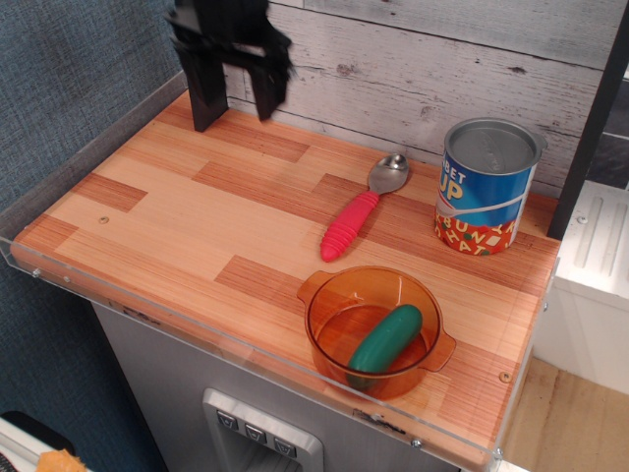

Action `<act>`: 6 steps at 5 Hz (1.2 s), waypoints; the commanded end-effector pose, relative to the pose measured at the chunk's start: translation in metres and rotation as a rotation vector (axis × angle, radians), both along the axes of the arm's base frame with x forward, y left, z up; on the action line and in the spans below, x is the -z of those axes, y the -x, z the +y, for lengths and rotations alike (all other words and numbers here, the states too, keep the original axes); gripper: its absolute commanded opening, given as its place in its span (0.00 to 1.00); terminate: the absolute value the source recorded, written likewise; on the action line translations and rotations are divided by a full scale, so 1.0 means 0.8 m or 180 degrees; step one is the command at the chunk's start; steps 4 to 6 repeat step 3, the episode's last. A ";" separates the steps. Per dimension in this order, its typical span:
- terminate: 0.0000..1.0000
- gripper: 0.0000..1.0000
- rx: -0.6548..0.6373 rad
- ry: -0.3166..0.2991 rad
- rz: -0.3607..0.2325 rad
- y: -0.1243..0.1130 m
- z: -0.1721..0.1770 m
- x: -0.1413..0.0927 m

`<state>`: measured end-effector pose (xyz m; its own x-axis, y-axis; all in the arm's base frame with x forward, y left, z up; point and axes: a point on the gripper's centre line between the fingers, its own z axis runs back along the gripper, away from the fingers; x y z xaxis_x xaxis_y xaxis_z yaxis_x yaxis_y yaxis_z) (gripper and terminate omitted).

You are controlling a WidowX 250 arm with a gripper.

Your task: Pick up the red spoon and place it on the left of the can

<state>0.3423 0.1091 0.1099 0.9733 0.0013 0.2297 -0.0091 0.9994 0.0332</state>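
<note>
The red spoon [356, 215] lies flat on the wooden table, silver bowl toward the back, red ribbed handle toward the front. It is just left of the blue can [487, 187], which stands upright at the back right. My gripper [233, 95] is raised at the back left, far from the spoon, open and empty, its two dark fingers apart.
An orange transparent pot [374, 329] holding a green cucumber toy [384, 339] stands at the front, right of centre. A dark post [203, 88] stands at the back left. A clear raised rim [246, 346] edges the table. A plank wall is behind.
</note>
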 end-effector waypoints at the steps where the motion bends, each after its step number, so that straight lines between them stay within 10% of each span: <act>1: 0.00 1.00 -0.0054 -0.0133 -0.0106 -0.009 0.031 -0.047; 2: 0.00 1.00 -0.0054 -0.0133 -0.0106 -0.009 0.031 -0.047; 3: 1.00 1.00 -0.0054 -0.0133 -0.0106 -0.009 0.031 -0.047; 6: 1.00 1.00 -0.0054 -0.0133 -0.0106 -0.009 0.031 -0.047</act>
